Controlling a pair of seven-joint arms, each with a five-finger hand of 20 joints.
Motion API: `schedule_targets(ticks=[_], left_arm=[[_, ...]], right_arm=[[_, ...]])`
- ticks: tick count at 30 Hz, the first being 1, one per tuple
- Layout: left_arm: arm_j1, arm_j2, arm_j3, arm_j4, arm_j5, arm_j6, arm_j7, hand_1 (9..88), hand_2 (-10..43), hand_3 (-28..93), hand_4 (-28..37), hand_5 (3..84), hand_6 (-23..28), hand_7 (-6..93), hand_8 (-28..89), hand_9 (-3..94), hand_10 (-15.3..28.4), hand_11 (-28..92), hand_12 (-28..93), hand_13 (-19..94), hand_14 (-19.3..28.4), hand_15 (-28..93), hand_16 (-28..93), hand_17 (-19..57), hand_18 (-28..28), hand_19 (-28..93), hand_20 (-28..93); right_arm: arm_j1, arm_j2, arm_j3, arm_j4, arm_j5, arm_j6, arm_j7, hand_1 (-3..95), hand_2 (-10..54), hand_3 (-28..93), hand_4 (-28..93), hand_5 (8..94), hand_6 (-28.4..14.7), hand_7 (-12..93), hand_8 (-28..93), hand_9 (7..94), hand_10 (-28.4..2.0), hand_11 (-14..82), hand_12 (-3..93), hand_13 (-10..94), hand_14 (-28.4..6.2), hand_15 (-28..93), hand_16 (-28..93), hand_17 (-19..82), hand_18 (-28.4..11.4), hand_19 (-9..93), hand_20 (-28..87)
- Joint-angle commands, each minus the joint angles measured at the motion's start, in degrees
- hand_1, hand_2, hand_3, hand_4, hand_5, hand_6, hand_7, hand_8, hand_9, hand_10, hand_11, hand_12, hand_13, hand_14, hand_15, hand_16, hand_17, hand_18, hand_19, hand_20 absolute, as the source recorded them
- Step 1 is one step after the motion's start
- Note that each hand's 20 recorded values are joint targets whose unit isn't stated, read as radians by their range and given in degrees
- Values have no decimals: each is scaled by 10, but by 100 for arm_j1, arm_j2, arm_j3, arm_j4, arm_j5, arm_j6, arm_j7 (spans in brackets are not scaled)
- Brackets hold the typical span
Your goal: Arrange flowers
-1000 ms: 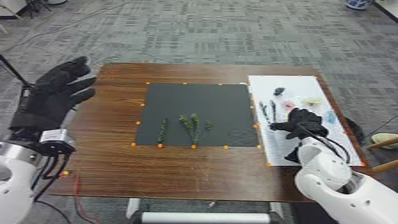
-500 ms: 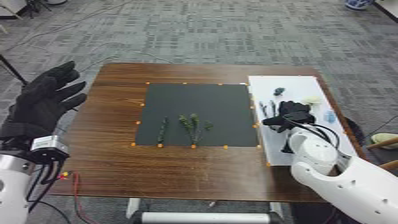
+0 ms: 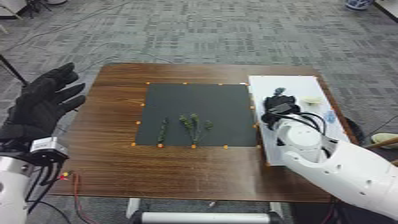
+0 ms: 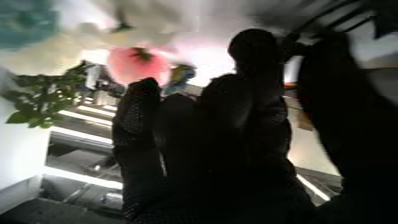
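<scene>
At three o'clock on the table (image 3: 182,182), seemingly poised to pick
Right hand (image 3: 279,106), thumb and fingers apart, probably for pinching; green sprigs (image 3: 195,129) at six o'clock on the dark mat (image 3: 197,97), likely as base.

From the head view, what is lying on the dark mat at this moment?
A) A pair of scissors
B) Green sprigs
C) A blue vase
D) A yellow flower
B: green sprigs lie along the near part of the dark mat, stems toward the robot.
</scene>
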Motion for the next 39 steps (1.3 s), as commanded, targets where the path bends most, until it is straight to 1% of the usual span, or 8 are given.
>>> schedule_targets(ticks=[1, 8, 13, 23, 25, 28, 36, 39], left_arm=[[191, -80, -76, -62, -46, 45, -8, 255, -45, 684, -273, 227, 16, 234, -110, 169, 94, 224, 194, 98, 130, 440, -53, -105, 197, 392, 99], [236, -117, -89, -80, -37, 48, 26, 255, -44, 684, -272, 227, 16, 234, -111, 170, 94, 223, 194, 98, 130, 441, -54, -105, 197, 392, 99], [219, -121, -88, -79, -33, 59, -8, 256, -44, 684, -272, 227, 15, 235, -111, 170, 95, 223, 193, 98, 130, 441, -54, -105, 197, 392, 99], [171, -130, -20, -64, -41, 99, -19, 256, -43, 683, -271, 226, 16, 234, -110, 170, 95, 224, 194, 98, 130, 441, -54, -105, 197, 392, 99], [151, -125, -17, -54, -26, 77, -25, 256, -43, 683, -271, 226, 16, 233, -110, 170, 94, 224, 194, 98, 130, 440, -54, -105, 197, 392, 99], [180, -136, -44, -62, -30, 104, -12, 256, -43, 684, -271, 226, 16, 232, -110, 169, 94, 225, 194, 97, 130, 440, -54, -105, 197, 392, 99], [178, -130, -39, -55, -36, 108, -14, 256, -42, 683, -271, 225, 15, 231, -109, 170, 94, 224, 193, 98, 130, 440, -53, -105, 197, 392, 99], [196, -146, -42, -61, -30, 93, -15, 256, -43, 684, -271, 224, 15, 233, -109, 170, 94, 224, 193, 98, 130, 441, -53, -105, 197, 392, 100]], right_arm=[[-515, 14, -233, -65, 287, 276, -220, 412, -95, 830, -247, 712, 14, 592, 180, 767, -107, 619, 520, 711, -114, 832, 434, 313, -224, 811, 485], [-755, 19, 108, -443, 819, 1269, -545, 402, -95, 844, -200, 738, 5, 583, 219, 796, -102, 632, 507, 738, -107, 841, 439, 335, -225, 826, 487], [-790, -93, 188, -664, 701, 1856, -640, 401, -95, 844, -185, 745, 2, 580, 228, 799, -101, 635, 506, 743, -106, 841, 443, 340, -226, 832, 488], [-573, -640, -67, -571, 634, 1979, -918, 401, -95, 840, -181, 743, 0, 581, 233, 799, -100, 636, 509, 743, -105, 841, 449, 340, -223, 833, 489], [-602, -659, -66, -557, 660, 1942, -1053, 401, -95, 839, -181, 741, 0, 582, 234, 798, -100, 636, 510, 743, -105, 841, 450, 339, -224, 832, 490], [-599, -726, -108, -484, 618, 1853, -1115, 402, -95, 839, -182, 739, 1, 584, 232, 797, -101, 635, 511, 741, -106, 841, 451, 336, -223, 831, 491], [-629, -778, -85, -215, 389, 1628, -932, 401, -95, 839, -182, 735, 2, 589, 229, 796, -102, 635, 510, 738, -107, 841, 452, 333, -222, 827, 492], [-636, -726, -115, -189, 420, 1657, -960, 402, -95, 839, -183, 735, 1, 590, 228, 796, -100, 635, 510, 737, -107, 841, 452, 333, -221, 827, 493]])
